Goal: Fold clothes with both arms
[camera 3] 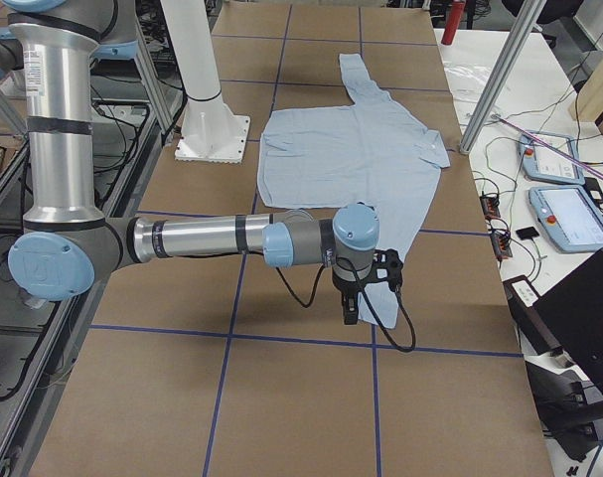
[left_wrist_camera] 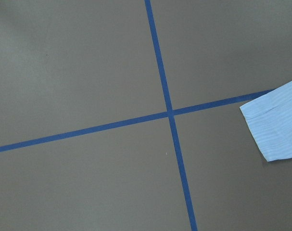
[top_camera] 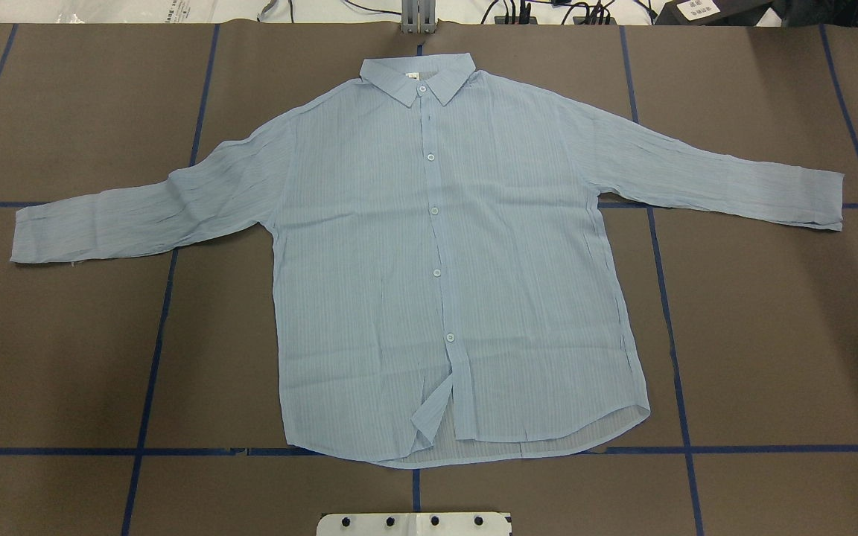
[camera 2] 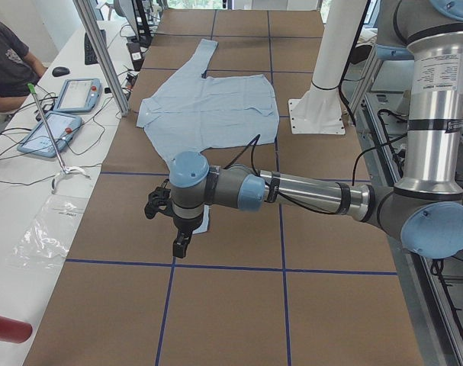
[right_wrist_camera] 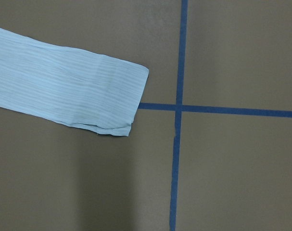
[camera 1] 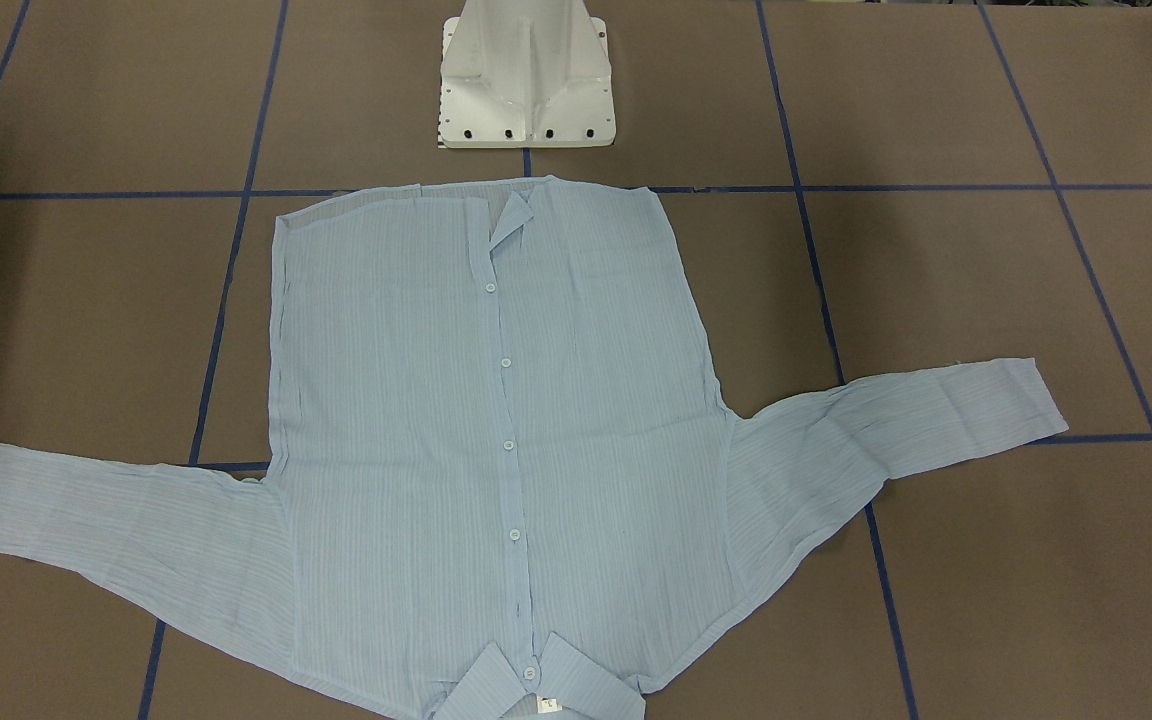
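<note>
The pale-blue striped shirt (top_camera: 436, 260) lies flat and buttoned on the brown table, sleeves spread to both sides and collar at the far edge from the robot. It also shows in the front view (camera 1: 496, 420) and the side views (camera 2: 208, 107) (camera 3: 351, 159). My left gripper (camera 2: 178, 248) hangs above the table at the end of the shirt's right sleeve, whose cuff (left_wrist_camera: 278, 125) shows in the left wrist view. My right gripper (camera 3: 349, 313) hangs by the other cuff (right_wrist_camera: 64, 91). I cannot tell whether either gripper is open or shut.
The white pedestal base (camera 1: 526, 80) stands just behind the shirt's hem. Blue tape lines (top_camera: 161, 313) grid the table. A side bench with tablets (camera 2: 52, 130), cables and a seated operator (camera 2: 6, 61) runs along the far edge.
</note>
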### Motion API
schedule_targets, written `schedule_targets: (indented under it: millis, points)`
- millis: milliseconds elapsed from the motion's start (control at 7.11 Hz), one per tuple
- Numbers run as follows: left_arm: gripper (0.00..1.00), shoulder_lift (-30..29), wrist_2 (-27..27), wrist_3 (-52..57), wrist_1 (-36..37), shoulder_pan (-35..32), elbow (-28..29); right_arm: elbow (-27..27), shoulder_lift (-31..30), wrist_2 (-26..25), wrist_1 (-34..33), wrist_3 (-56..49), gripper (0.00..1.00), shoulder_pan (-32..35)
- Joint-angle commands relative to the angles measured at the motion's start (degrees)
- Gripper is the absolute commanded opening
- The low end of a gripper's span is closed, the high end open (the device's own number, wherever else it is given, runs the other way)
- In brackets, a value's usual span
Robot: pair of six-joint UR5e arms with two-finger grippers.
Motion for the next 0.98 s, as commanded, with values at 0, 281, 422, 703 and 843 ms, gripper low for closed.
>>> schedule_targets:
  millis: [0, 281, 422, 703, 843]
  points:
    - [1.00, -2.3, 0.0, -0.2, 0.1, -0.1, -1.6, 1.2, 2.5, 0.0, 1.5, 0.1, 1.00, -3.2]
    - [1.00, -3.1, -0.1, -0.5, -3.1, -0.1, -3.8, 1.6, 2.9, 0.2, 3.3, 0.2, 1.00, -5.0]
    - [1.00, -3.1, -0.5, -0.5, -5.4, 0.0, -4.7, 1.1, 4.1, -0.2, 5.1, 0.2, 1.00, -6.6]
    - [1.00, -2.8, -0.9, -0.6, -9.1, -0.1, -6.8, 1.1, 5.2, -0.1, 5.4, 0.4, 1.00, -7.6]
    - [1.00, -2.4, -0.9, -0.5, -9.2, -0.1, -7.7, 1.4, 5.7, 0.0, 5.4, 0.5, 1.00, -9.1]
